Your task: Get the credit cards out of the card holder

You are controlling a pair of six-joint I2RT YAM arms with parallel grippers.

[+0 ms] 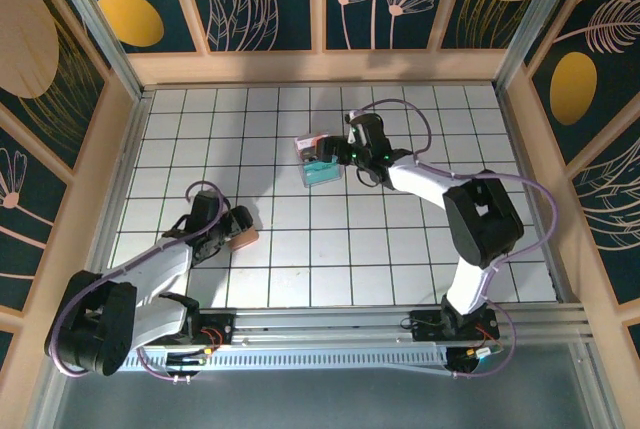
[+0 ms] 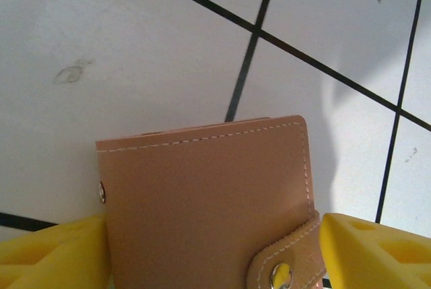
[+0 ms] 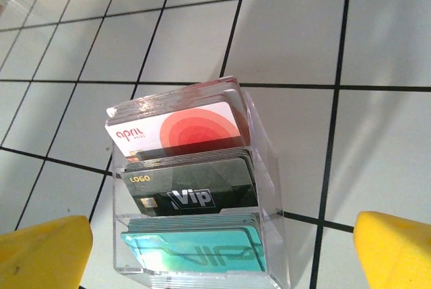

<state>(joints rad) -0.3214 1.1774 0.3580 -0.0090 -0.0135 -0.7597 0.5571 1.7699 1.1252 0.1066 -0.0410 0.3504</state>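
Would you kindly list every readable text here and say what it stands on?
"april": white-and-red card; the tiny line under it is unreadable.
"LOGO": black card, top left corner.
"Vip": middle of that card.
Teal card: outlined letters, "VIP".
Card holder: no text.

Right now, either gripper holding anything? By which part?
Right gripper: open, holding nothing at the clear card stand. Left gripper flanks the side edges of the closed card holder; grip cannot be told.

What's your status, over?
Left gripper straddles closed card holder, grip unclear. Strap snapped shut. Right gripper open over clear card rack.
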